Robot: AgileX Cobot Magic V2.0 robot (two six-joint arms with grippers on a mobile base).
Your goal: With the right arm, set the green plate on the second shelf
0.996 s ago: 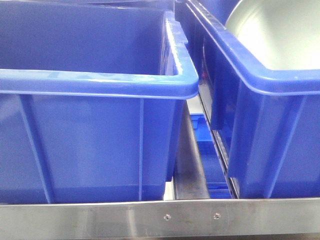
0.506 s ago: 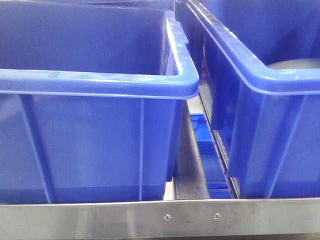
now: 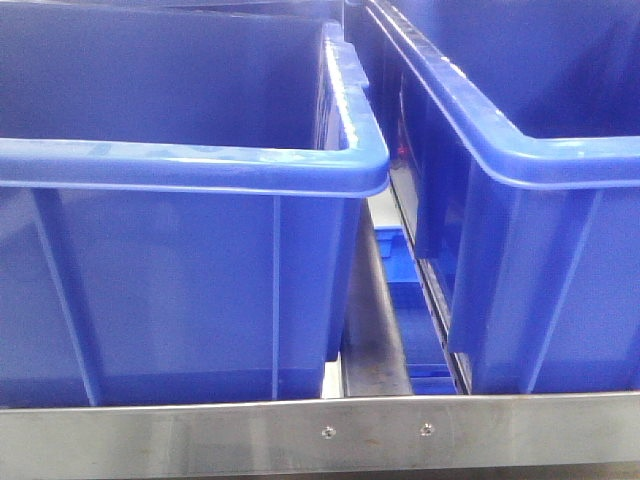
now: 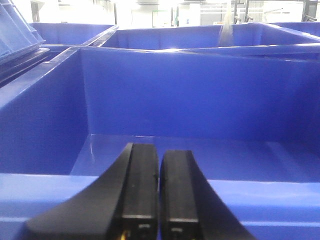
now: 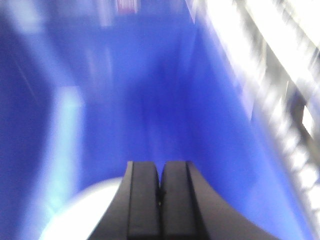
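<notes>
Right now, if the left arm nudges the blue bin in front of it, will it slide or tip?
Probably slides easily: the blue bin looks empty in the left wrist view and sits on smooth steel. Unlikely to tip: it is wide, with ribbed, stiff-looking walls. The front rail should stop it coming forward.

No text, label, brand or number is legible in any view.
</notes>
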